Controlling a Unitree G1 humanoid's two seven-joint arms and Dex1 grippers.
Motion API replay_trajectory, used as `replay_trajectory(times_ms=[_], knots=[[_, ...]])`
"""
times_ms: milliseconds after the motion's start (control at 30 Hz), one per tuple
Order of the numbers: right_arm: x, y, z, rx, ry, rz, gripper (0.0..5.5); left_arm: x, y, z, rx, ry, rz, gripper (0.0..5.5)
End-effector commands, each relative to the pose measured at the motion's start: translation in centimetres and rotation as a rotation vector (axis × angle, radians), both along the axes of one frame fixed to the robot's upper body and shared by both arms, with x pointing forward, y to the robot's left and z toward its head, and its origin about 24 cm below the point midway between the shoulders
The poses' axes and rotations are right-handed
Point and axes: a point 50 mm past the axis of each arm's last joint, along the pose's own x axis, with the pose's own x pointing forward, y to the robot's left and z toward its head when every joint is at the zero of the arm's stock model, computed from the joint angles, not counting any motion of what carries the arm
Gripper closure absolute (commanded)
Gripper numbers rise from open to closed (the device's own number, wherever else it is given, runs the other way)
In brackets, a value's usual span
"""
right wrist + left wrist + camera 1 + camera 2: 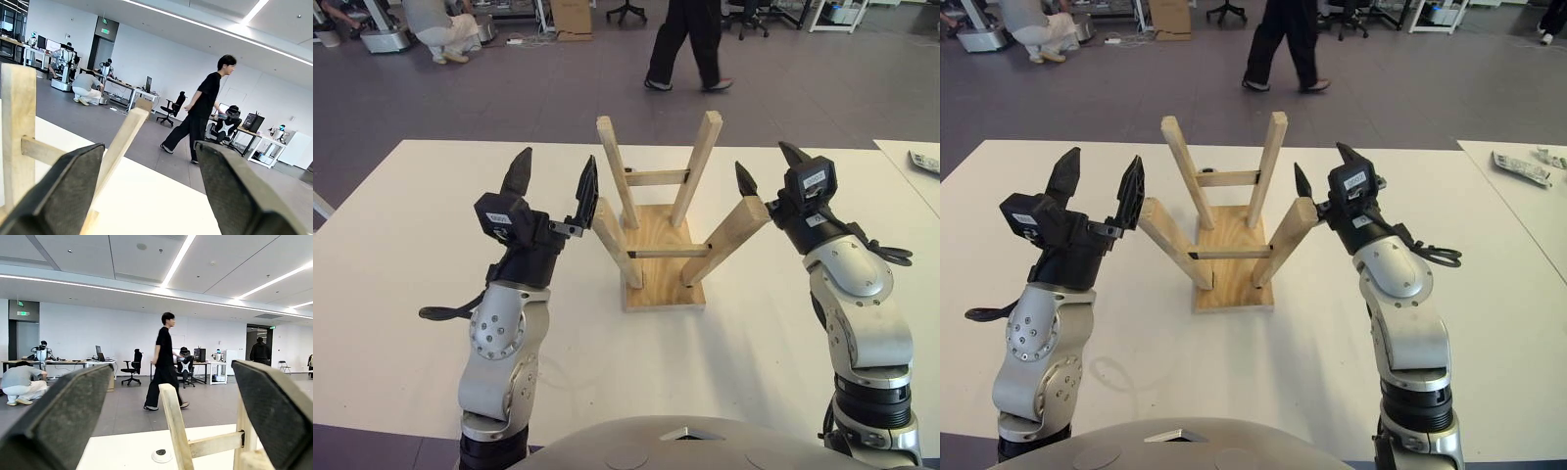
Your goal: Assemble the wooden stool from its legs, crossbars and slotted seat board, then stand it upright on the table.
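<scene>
stool (661,245): upside down, mid-frame, seat board (663,292) flat on surface (411,245), crossbars (658,253) fitted | my left end effector (556,171): fingers apart, just beside near-left leg (612,240) | my right end effector (764,162): fingers apart, at near-right leg (729,240) tip | handling: I judge it stiff, light, smooth wood; I'd grip both near legs low before flipping.

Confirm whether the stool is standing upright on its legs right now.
No, the stool rests on its seat board on the table, with its legs pointing up.

Open-plan robotics lab with desks (73,363), office chairs (133,367) and robots (41,351).
</scene>
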Motion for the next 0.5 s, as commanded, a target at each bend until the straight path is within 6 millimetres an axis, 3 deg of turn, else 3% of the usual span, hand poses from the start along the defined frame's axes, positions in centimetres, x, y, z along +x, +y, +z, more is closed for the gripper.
replay_trajectory(times_ms=[33, 133, 267, 367, 400, 500], knots=[[-1.1, -2.9, -1.0, 0.031, 0.007, -0.240, 2.06, -1.3, 3.8, 0.1, 0.024, -0.021, 0.271, 1.04], [-2.3, -3.7, -1.0, 0.056, -0.041, -0.370, 2.06, -1.8, 4.9, -0.8, 0.043, 0.043, 0.352, 1.04], [-3.6, -1.8, -0.5, 0.089, -0.097, -0.313, 2.06, -1.6, 3.4, -2.5, 0.026, 0.175, 0.255, 1.04], [-4.9, 4.6, 0.1, 0.117, -0.105, 0.146, 2.06, -1.0, -2.8, -4.0, 0.093, 0.281, -0.258, 1.04], [-5.4, 5.7, 0.4, 0.120, -0.113, 0.227, 2.06, -1.2, -3.9, -4.2, 0.113, 0.293, -0.373, 1.04], [-5.1, 5.7, 0.4, 0.093, -0.119, 0.231, 2.06, -1.1, -4.0, -4.5, 0.184, 0.283, -0.457, 1.04]])
